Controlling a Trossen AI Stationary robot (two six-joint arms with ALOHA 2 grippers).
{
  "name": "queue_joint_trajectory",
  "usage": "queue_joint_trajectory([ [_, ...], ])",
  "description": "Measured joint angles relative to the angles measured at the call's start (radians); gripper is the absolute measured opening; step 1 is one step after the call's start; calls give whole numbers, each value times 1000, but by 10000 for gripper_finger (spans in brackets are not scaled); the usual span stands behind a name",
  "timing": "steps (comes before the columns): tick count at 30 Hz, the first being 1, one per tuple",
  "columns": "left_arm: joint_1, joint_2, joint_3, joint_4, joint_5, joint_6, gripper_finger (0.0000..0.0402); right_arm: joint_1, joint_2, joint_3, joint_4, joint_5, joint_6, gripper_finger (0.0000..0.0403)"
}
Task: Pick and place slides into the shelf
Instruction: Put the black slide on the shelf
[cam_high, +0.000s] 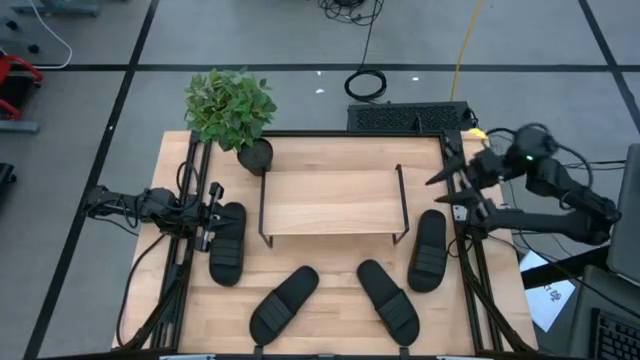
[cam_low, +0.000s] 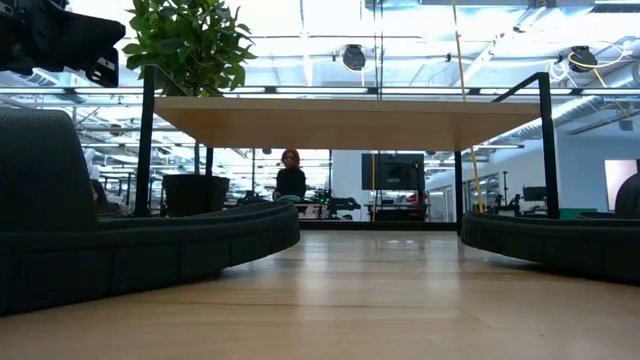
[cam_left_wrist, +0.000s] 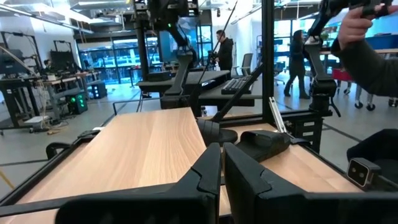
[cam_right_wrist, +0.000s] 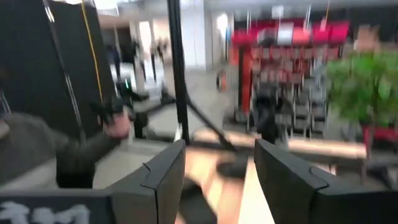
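Four black slides lie sole-down on the table in front of the shelf (cam_high: 330, 200): a left slide (cam_high: 228, 243), two middle slides (cam_high: 284, 303) (cam_high: 388, 300), and a right slide (cam_high: 428, 250). The shelf is a light-wood board on black wire legs, and its top is bare. My left gripper (cam_high: 212, 218) is shut and empty beside the left slide's far end, raised above the table; it also shows in the low view (cam_low: 60, 40) and in the left wrist view (cam_left_wrist: 221, 168). My right gripper (cam_high: 455, 192) is open and empty at the table's right edge, beyond the right slide; its fingers stand wide apart in the right wrist view (cam_right_wrist: 214, 168).
A potted plant (cam_high: 232, 108) stands at the shelf's far left corner. Black frame rails (cam_high: 470, 270) run along the table's left and right edges. A keyboard (cam_high: 408, 117) lies behind the table. A person's hand (cam_left_wrist: 367, 37) holding a controller shows beyond the table.
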Motion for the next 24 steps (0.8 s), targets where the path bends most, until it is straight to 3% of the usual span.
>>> queue_joint_trajectory([
  [5, 0, 0, 0, 0, 0, 0, 26, 118, 118, 81, -224, -3, -113, 185],
  [9, 0, 0, 0, -2, 0, 1, 26, 345, 181, 84, -204, 42, -121, 185],
  [16, 0, 0, 0, -10, 0, 4, 26, 840, 308, 86, -108, 565, -139, 185],
  [24, 0, 0, 0, -9, 0, 2, 26, 1191, 443, 86, -124, 1169, -72, 185],
])
